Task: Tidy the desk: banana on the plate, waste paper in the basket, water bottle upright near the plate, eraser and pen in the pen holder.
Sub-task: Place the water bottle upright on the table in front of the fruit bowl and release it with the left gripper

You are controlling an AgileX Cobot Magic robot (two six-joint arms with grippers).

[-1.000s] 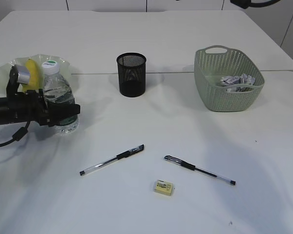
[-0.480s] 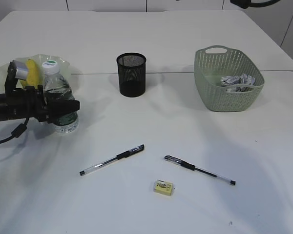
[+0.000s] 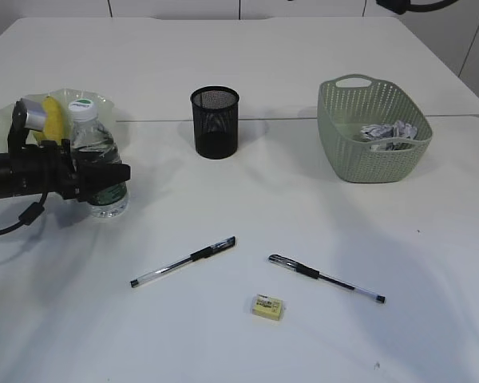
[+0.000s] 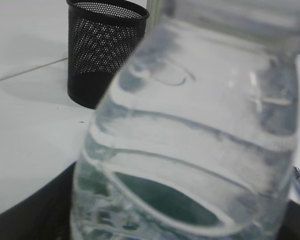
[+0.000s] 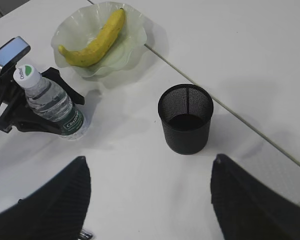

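Observation:
The water bottle [image 3: 96, 155] stands upright on the desk [image 3: 247, 207], just in front of the plate [image 3: 97, 100], which holds the banana [image 3: 54, 118]. My left gripper [image 3: 112, 177] is open, with its jaws still flanking the bottle's labelled lower half. In the left wrist view the bottle [image 4: 190, 125] fills the picture. Waste paper [image 3: 387, 132] lies in the basket [image 3: 367, 155]. Two pens [image 3: 184, 261] [image 3: 326, 278] and the eraser [image 3: 267, 306] lie on the near desk. The pen holder [image 3: 215, 122] stands empty. My right gripper [image 5: 150, 158] hangs open above the desk, near the pen holder [image 5: 186, 120].
A seam crosses the desk behind the pen holder. The basket sits at the right, near the desk's edge. My left arm lies low along the left side of the desk, with a cable trailing from it.
My left gripper rose a little along the bottle while the bottle stayed put and upright. It has held still for the last half second.

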